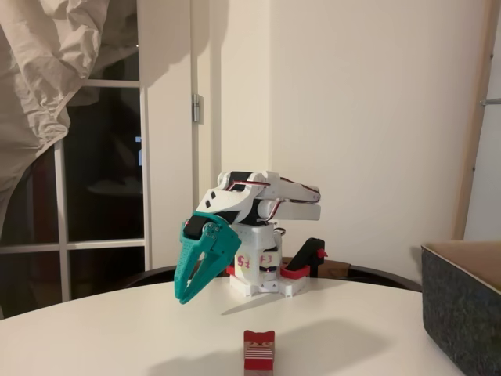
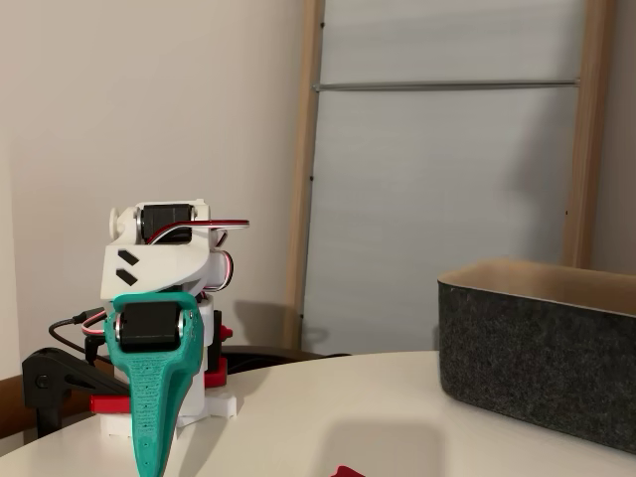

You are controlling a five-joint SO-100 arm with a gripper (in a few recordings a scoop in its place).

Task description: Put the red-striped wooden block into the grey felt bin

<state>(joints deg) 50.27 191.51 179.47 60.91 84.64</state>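
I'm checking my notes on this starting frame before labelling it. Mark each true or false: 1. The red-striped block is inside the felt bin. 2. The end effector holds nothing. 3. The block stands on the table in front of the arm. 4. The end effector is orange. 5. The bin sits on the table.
1. False: the red-striped wooden block stands on the white table, left of the grey felt bin in a fixed view.
2. True: the end effector grips nothing; its fingers look closed together.
3. True.
4. False: it is teal.
5. True.
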